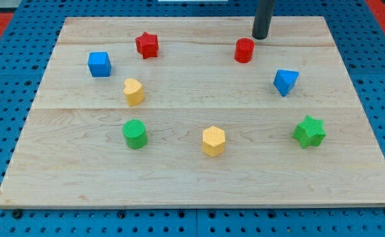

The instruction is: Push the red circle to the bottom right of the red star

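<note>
The red circle is a short red cylinder near the view's top, right of centre. The red star lies well to its left, near the view's top left. The dark rod comes down from the top edge and my tip rests just above and to the right of the red circle, with a small gap between them.
On the wooden board also lie a blue cube at the left, a yellow heart, a green circle, a yellow hexagon, a green star and a blue block at the right.
</note>
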